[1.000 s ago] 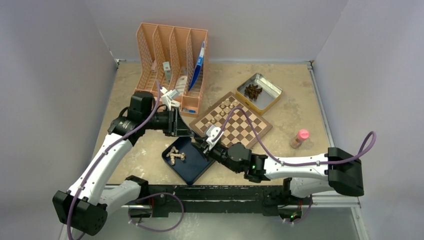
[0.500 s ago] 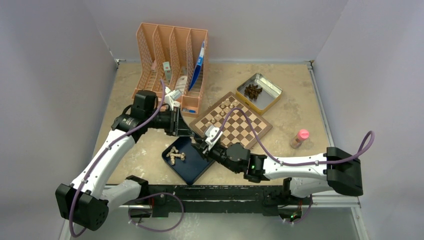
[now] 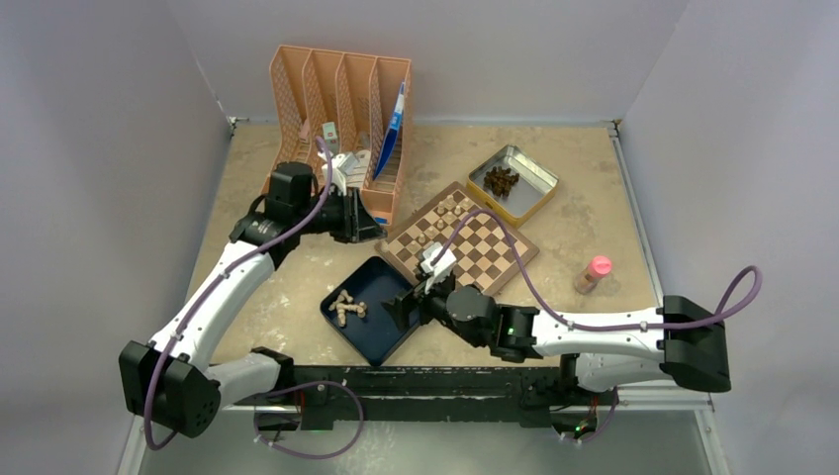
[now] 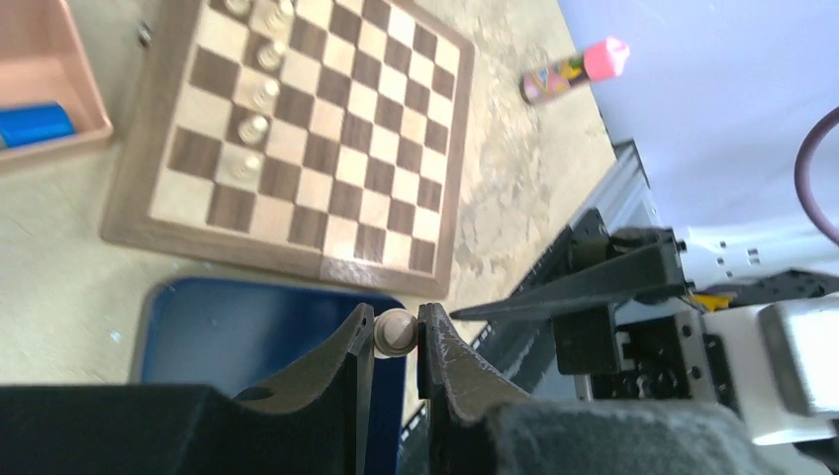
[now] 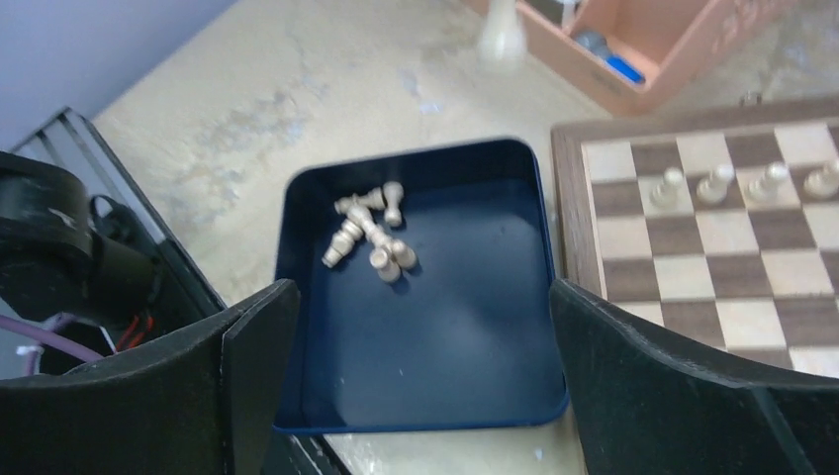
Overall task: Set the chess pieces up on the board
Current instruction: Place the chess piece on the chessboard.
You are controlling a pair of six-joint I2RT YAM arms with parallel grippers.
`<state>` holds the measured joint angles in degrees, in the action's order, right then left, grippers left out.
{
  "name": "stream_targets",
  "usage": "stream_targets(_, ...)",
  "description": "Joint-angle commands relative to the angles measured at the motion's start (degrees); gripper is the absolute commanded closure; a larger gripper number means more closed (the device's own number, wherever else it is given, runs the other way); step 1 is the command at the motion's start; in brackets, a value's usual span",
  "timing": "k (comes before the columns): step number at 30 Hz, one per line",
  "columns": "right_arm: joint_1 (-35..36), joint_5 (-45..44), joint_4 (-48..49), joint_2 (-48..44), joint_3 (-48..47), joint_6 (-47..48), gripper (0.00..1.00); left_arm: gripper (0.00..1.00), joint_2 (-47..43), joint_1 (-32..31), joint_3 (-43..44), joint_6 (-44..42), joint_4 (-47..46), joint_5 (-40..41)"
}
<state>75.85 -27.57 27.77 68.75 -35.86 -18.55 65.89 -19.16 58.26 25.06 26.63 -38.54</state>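
**Left claw has one piece: seat it next in the row**

Your left claw [image 4: 396, 315] is clenched on one pale piece [image 4: 393, 336], held off the counter [image 3: 297, 287] beside the board [image 3: 495, 255]. Lower it upright and centred on the next free square before letting go. Your right claw [image 5: 423, 297] hangs released and empty over the blue tray [image 5: 445, 346]. Count: about eight standing pieces [image 4: 253, 129] visible on the board. About six loose pieces [image 5: 371, 242] are clumped in the tray.
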Motion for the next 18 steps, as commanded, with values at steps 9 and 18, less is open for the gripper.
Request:
stream_targets(9, -14.0, 0.9, -17.4, -1.7, -1.5, -14.3, 0.01, 0.93, 5.1, -3.1, 8.0, -0.9, -18.3, 15.5)
stream_targets(18, -25.3, 2.4, -21.3, -3.0, -1.8, -15.1, 0.01, 0.93, 13.0, -9.2, 8.0, -6.9, -28.8, 31.3)
